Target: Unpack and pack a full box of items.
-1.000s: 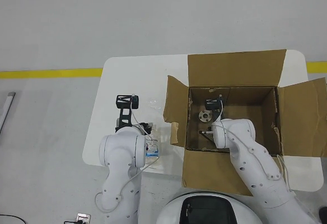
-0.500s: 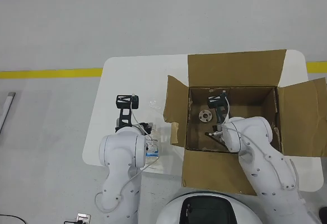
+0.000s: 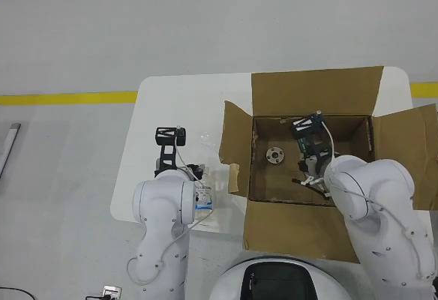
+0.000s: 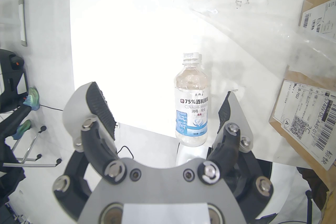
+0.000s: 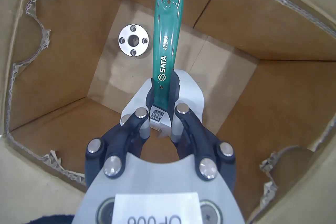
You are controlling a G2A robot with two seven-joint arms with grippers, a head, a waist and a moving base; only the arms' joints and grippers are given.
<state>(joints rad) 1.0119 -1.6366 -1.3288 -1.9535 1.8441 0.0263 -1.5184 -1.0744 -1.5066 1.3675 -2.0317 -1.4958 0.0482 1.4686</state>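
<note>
The wrench [image 5: 166, 51], green in the handle, is pinched at its head end between the fingers of the right gripper [image 5: 162, 97], down inside the open box [image 3: 313, 90]. In the top view, we see its long axis run from the fingers toward 12 o'clock, with the handle's free end close to the box's far wall. The flange [image 3: 275, 155] lies flat on the box floor at about 9 o'clock from that gripper, apart from it.

The bare table [image 3: 174, 105] lies at 9 o'clock, beyond the box's side wall and its raised flap. We judge that the unpacking move turns on this. The wrench must rise before it travels toward 9 o'clock, or the long handle may catch the wall at 12 o'clock or the flap at 9.

The left gripper [image 4: 162, 100] hangs over the table at 9 o'clock of the box, its fingers spread wide and holding nothing. The bottle [image 4: 191, 109] lies on its side near the table's 6 o'clock edge, apart from those fingers. We take the left arm as nearer the landing place, though the right arm has the wrench.
</note>
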